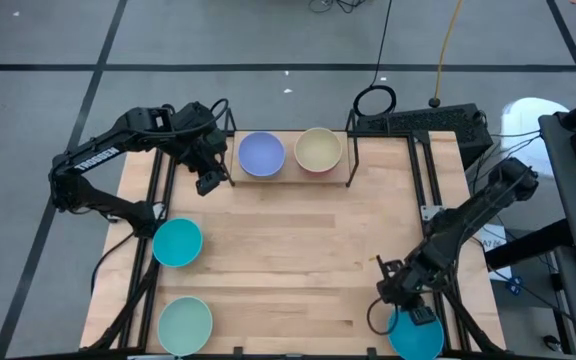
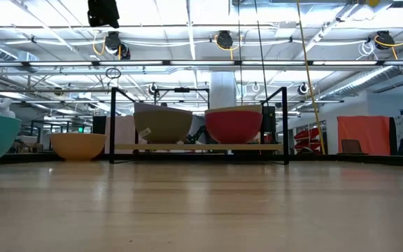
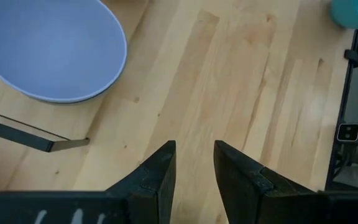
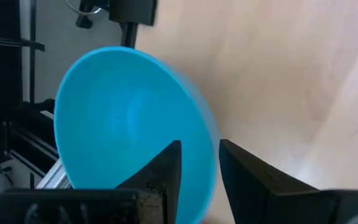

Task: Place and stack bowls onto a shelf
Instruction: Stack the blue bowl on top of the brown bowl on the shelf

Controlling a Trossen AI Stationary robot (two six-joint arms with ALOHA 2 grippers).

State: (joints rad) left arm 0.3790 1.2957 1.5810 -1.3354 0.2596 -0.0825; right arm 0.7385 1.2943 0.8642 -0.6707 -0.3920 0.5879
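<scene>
The shelf (image 1: 290, 181) stands at the table's far edge. On it are a lavender bowl (image 1: 261, 154) and a cream bowl (image 1: 318, 149). The low view shows an olive-grey bowl (image 2: 163, 124) and a red bowl (image 2: 234, 124) on its board. My left gripper (image 1: 208, 183) hovers just left of the shelf, open and empty (image 3: 194, 155). A teal-blue bowl (image 1: 177, 242) and a mint green bowl (image 1: 185, 323) sit on the table's left side. My right gripper (image 1: 400, 300) is at the near right corner, open at the second teal-blue bowl (image 4: 129, 118). My right gripper is around the teal-blue bowl's rim (image 4: 209, 163). One finger (image 4: 163, 171) is inside the bowl and the other (image 4: 244, 174) is outside. The fingers come from above, slanting. The bowl looks tilted; I cannot tell whether it is clear of the table.
An orange bowl (image 2: 78, 145) shows left of the shelf in the low view. Black frame rails (image 1: 430, 190) run along the table's left and right sides. The middle of the wooden tabletop (image 1: 298, 260) is bare.
</scene>
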